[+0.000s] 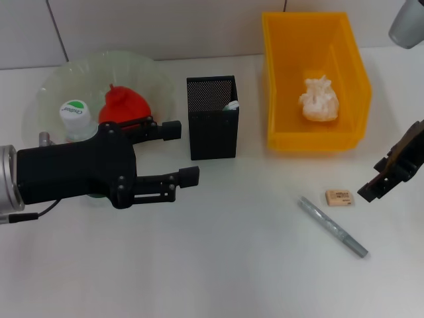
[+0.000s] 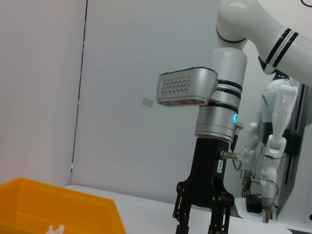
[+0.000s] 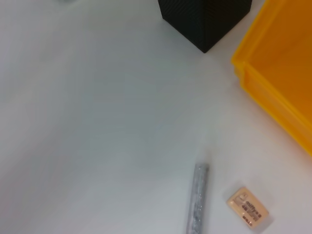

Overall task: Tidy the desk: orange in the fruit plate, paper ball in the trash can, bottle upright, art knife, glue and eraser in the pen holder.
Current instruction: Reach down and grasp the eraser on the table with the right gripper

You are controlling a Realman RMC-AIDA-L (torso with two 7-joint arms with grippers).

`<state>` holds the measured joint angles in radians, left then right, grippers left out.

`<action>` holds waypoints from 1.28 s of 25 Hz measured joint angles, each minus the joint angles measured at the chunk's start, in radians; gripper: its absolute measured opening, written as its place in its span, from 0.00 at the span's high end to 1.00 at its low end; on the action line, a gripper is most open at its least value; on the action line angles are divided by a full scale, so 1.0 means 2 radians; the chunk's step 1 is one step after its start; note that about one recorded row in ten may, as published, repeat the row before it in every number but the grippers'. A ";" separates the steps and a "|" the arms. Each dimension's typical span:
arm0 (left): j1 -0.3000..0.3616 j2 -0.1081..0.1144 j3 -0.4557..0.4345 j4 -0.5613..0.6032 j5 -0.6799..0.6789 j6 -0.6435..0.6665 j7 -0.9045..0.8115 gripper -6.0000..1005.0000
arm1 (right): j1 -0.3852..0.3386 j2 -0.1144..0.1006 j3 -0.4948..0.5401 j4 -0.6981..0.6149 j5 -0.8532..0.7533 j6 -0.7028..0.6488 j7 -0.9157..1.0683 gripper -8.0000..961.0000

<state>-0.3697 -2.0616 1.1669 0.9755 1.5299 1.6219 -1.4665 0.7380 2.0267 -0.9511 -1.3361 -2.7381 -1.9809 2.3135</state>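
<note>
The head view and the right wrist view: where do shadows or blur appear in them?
Head view: the left pincer is sharp and throws a soft shadow on the table; the knife has a thin shadow. Right wrist view: knife and eraser look slightly soft, with faint shadows only.

Print on the bottle cap [image 1: 74, 110] and eraser [image 1: 339, 197] is illegible.

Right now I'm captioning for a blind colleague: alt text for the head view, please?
An eraser and grey art knife lie on the white desk beside the right pincer. The paper ball sits in the yellow bin.
</note>
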 joint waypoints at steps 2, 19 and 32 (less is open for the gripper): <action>0.000 0.000 0.000 0.000 0.000 0.000 0.000 0.20 | 0.000 0.000 0.000 0.005 -0.003 0.005 -0.002 0.40; -0.008 0.000 0.000 -0.021 0.001 0.000 0.006 0.20 | 0.018 0.000 -0.005 0.084 -0.029 0.066 -0.016 0.40; -0.007 -0.001 0.000 -0.028 0.001 0.000 0.012 0.20 | 0.027 -0.002 -0.024 0.131 -0.047 0.111 -0.017 0.40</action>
<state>-0.3830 -2.0627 1.1673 0.9201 1.5312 1.6214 -1.4432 0.7926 2.0231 -0.9994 -1.0743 -2.8331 -1.7581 2.2794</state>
